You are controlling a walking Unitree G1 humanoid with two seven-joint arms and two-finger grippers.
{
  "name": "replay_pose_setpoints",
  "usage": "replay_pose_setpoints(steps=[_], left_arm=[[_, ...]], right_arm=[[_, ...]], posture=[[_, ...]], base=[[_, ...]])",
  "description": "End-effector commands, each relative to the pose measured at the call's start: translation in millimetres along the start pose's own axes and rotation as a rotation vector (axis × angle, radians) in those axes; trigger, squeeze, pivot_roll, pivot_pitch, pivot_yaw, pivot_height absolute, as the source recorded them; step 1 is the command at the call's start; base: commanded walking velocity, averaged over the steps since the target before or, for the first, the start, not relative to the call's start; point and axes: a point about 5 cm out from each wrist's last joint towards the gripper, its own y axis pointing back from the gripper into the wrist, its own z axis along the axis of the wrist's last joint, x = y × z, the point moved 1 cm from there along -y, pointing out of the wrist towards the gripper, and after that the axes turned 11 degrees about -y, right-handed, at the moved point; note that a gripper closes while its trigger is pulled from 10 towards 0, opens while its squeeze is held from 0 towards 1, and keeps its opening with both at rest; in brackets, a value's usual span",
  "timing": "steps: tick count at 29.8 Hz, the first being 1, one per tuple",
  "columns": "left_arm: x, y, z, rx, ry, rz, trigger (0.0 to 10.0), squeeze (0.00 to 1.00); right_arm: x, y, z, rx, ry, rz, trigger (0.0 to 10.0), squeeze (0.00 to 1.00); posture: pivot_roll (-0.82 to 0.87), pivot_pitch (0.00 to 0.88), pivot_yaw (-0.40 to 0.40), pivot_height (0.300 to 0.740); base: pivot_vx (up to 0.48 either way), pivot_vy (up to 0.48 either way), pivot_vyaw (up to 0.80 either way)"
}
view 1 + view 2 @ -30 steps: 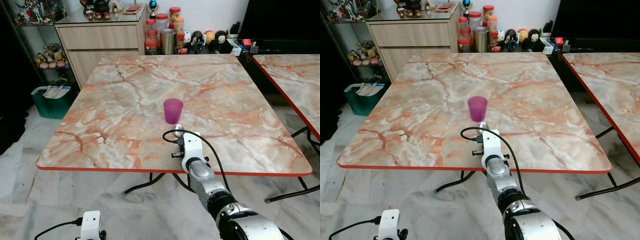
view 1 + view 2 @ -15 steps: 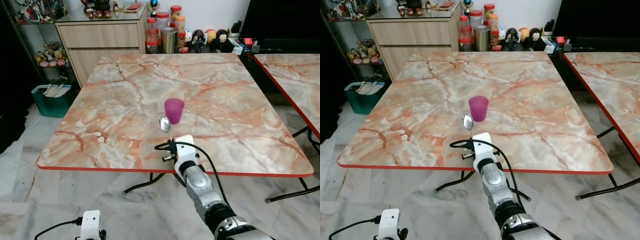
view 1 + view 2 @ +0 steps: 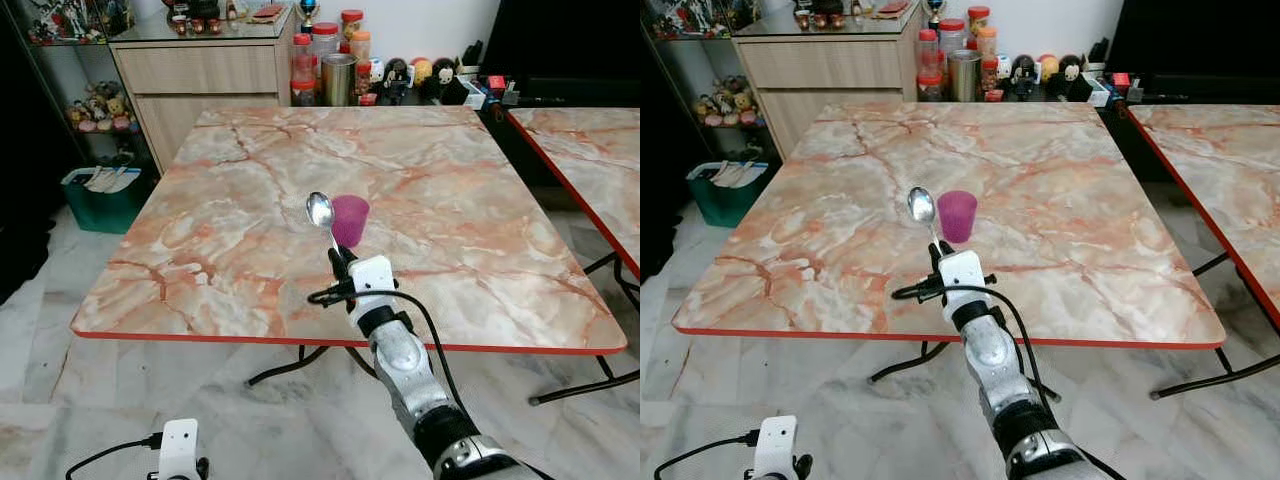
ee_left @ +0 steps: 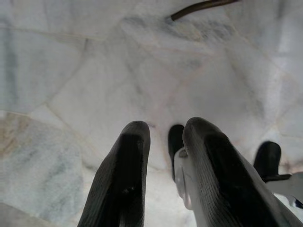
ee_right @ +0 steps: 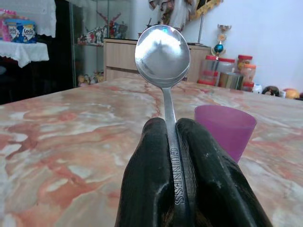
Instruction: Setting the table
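A silver spoon (image 3: pixel 321 212) stands nearly upright, bowl on top, with my right gripper (image 3: pixel 340 262) shut on its handle. The gripper hangs over the near middle of the marble table (image 3: pixel 220 230). In the right wrist view the spoon's bowl (image 5: pixel 162 56) rises above the two black fingers (image 5: pixel 147 175). A purple cup (image 3: pixel 349 220) stands upright on the table just beyond and to the right of the spoon, apart from it. My left arm hangs idle below the table; its gripper (image 4: pixel 165 130) points at the floor with a narrow gap between the fingers.
A second marble table (image 3: pixel 590 160) stands to the right. Behind the table are a wooden cabinet (image 3: pixel 200 75), jars and a metal tumbler (image 3: pixel 337 80). A green bin (image 3: pixel 100 200) sits on the floor at the left. White marble floor (image 3: pixel 60 400) lies before the table.
My right gripper has swung the spoon up from low near the table's front to upright, and shifted it left and farther in, beside the cup. The cup has not moved.
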Motion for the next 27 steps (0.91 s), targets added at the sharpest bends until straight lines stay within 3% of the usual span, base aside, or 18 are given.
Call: replay_pose_setpoints(steps=[1,27], left_arm=[[2.6,0.0,0.0,-0.001,-0.001,0.011,10.0,0.00],[2.8,0.3,-1.2,-0.001,-0.007,0.009,10.0,0.00]], right_arm=[[1.2,-1.3,5.8,-0.037,0.005,-0.002,10.0,0.00],[-7.8,-1.2,8.3,-0.050,0.042,-0.064,10.0,0.00]], posture=[[0.01,0.000,-0.001,0.719],[0.00,0.000,0.007,0.719]], base=[[0.000,-0.345,0.00],[0.000,-0.343,0.00]])
